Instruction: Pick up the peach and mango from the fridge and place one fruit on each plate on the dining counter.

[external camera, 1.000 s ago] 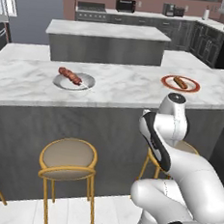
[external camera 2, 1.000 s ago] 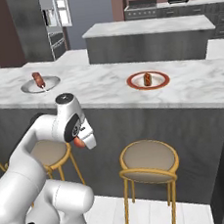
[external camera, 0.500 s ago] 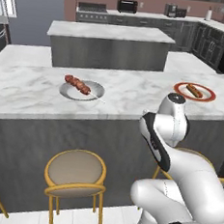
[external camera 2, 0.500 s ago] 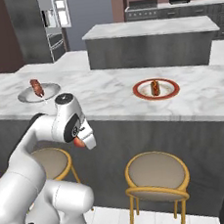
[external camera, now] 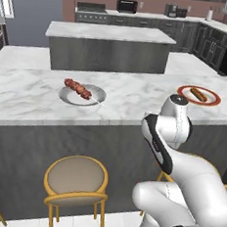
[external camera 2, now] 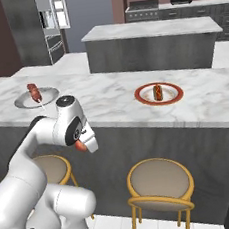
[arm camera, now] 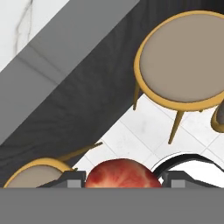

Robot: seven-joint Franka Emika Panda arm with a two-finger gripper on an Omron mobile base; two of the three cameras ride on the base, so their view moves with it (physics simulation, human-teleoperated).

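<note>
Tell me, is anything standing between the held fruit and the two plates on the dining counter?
The hand holds a red fruit low in front of the dining counter, below its top. The silver-grey plate already carries a skewer, and the red-rimmed plate a sausage, so both are occupied.

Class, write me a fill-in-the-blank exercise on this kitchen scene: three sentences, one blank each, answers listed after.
1. The silver-grey plate on the dining counter carries a ____ of meat.
2. The plate with the hot dog has a broad ____ rim.
3. The gripper is shut on a red ____, below the counter's edge and above the gold-legged stools.

Answers: skewer; red; fruit
</note>
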